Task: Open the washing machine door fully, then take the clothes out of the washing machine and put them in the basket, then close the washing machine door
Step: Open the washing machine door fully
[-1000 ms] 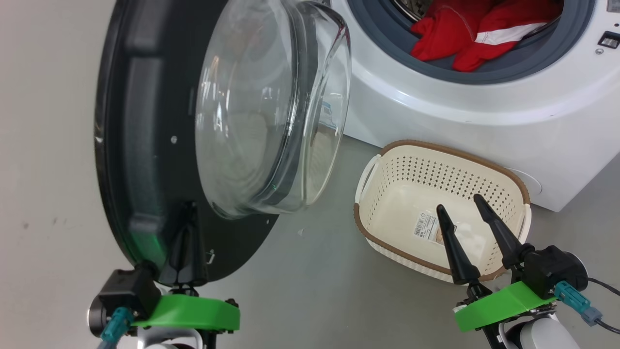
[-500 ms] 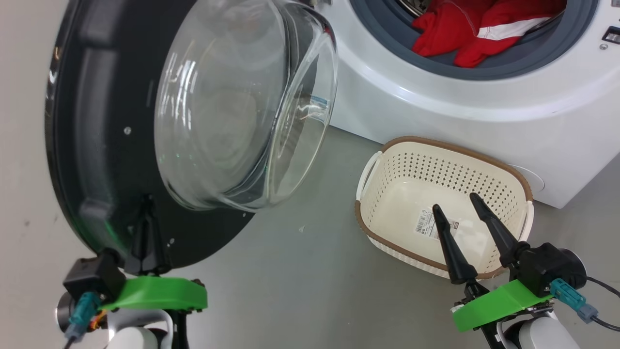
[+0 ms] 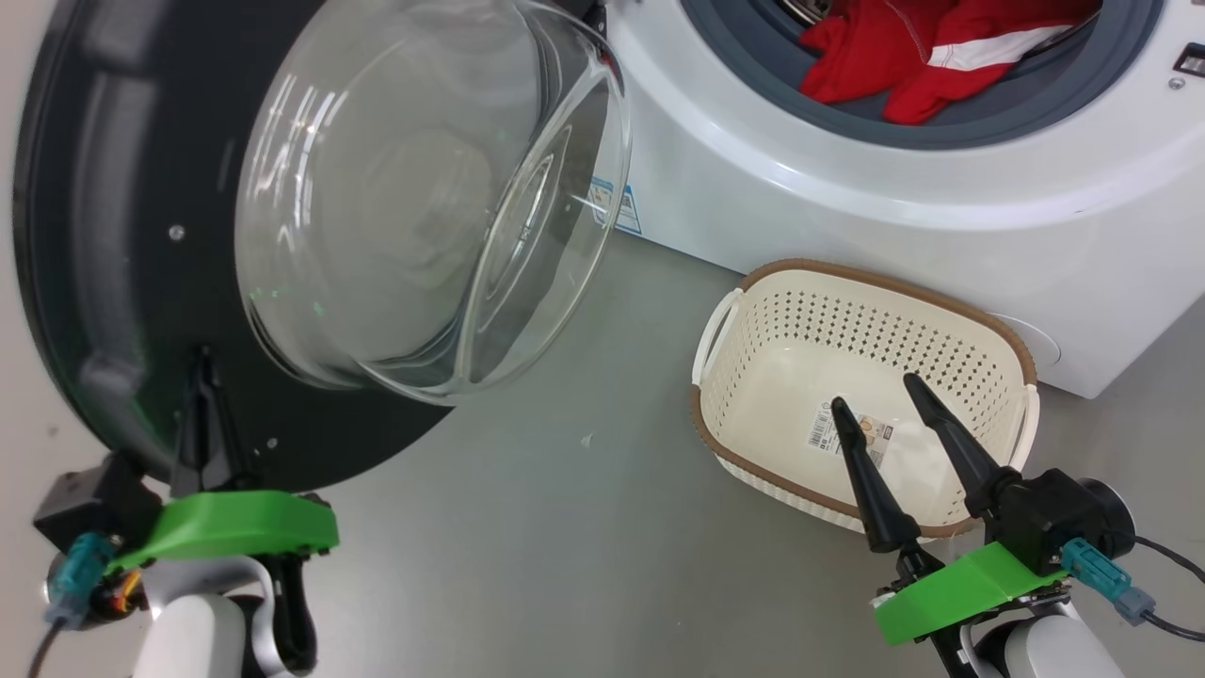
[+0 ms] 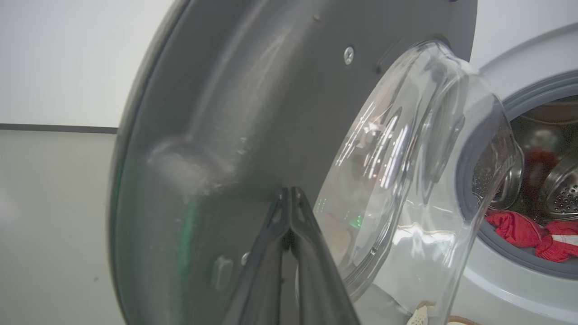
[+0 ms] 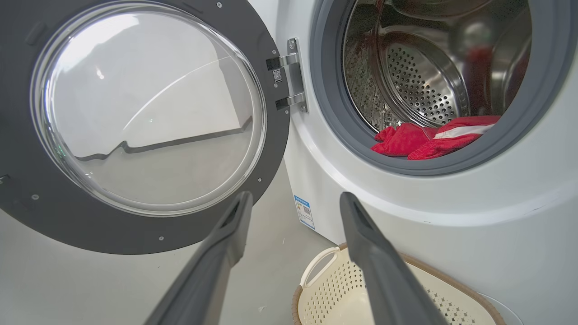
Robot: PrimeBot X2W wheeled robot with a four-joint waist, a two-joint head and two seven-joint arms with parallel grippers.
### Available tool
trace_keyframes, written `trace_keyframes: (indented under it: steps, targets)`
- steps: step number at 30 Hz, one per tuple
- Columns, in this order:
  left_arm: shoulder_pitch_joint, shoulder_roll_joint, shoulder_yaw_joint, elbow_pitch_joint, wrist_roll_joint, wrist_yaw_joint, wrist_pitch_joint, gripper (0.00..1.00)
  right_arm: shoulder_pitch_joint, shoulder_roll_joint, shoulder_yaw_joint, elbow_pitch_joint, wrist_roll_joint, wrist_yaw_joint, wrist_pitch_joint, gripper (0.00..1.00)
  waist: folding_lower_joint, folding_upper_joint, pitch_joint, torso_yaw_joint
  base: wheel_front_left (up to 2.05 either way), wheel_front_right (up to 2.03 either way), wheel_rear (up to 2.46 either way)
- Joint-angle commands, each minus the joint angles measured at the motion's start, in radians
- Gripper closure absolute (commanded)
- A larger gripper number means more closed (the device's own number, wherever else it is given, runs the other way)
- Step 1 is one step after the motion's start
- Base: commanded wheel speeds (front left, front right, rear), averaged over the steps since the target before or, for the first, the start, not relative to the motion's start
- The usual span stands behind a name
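Observation:
The washing machine door (image 3: pixel 94 235) stands swung wide open to the left, its glass bulge (image 3: pixel 405 188) facing me. My left gripper (image 3: pixel 202 372) is shut, its tips pressed against the door's (image 4: pixel 226 90) dark inner rim below the glass. The left gripper (image 4: pixel 289 195) holds nothing. Red clothes (image 3: pixel 875 56) with a white stripe lie in the mouth of the washing machine (image 3: pixel 847 207), on its grey gasket. The cream basket (image 3: pixel 828 268) sits empty on the floor in front of the machine. My right gripper (image 3: pixel 875 394) hangs open above the basket's near side.
A grey floor (image 3: pixel 565 546) stretches between the door and the basket. The door's hinge (image 5: pixel 289 74) sits at the machine's left edge, with a small blue label (image 5: pixel 305 211) below it. A pale wall lies behind the door at the left.
The door has swung further open to the left, and my left gripper has moved left with it, still against its inner rim. The right gripper has stayed above the basket.

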Motion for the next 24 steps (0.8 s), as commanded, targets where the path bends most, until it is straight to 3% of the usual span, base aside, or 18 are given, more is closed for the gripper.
trace_keyframes:
  steps: [1,24]
  targets:
    - [-0.040,0.029,0.069,-0.007,0.007,-0.005,-0.012,1.00,-0.013,0.003,0.028,-0.033,-0.020,0.005,0.004,0.00,0.0000,0.0000,0.003,0.000,0.00,0.00,0.00]
    - [-0.247,0.007,0.320,0.240,0.049,-0.143,-0.012,1.00,-0.018,0.003,0.036,-0.090,-0.056,0.005,0.055,0.00,0.0000,0.0000,0.060,-0.019,0.00,0.00,0.00]
